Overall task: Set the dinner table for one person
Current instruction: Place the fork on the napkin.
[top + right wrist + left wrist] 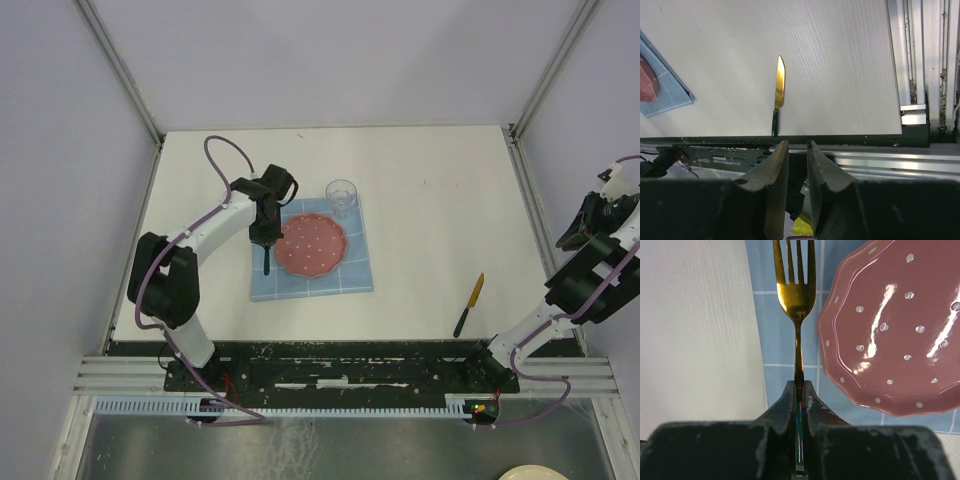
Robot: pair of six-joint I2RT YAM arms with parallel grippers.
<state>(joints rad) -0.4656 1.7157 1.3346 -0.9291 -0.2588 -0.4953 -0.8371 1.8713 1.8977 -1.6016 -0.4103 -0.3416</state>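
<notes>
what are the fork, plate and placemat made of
Fork: looks like gold-finished polished metal, mirror-bright with sharp reflections. Plate: probably glazed ceramic, glossy pink with white dots and streaky highlights; could be melamine. Placemat: seems matte blue cloth with a white grid, no shine.

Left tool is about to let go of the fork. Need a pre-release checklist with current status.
1. Left tool shut on the fork handle: ok.
2. Fork over the placemat, beside the plate and apart from its rim: ok.
3. Fork resting on the placemat: cannot tell.
4. Glass upright at the placemat's far corner: ok.
5. Right tool empty, jaws slightly apart: ok.
6. Knife beside the plate: not ok; it lies off to the right on the dinner table.
</notes>
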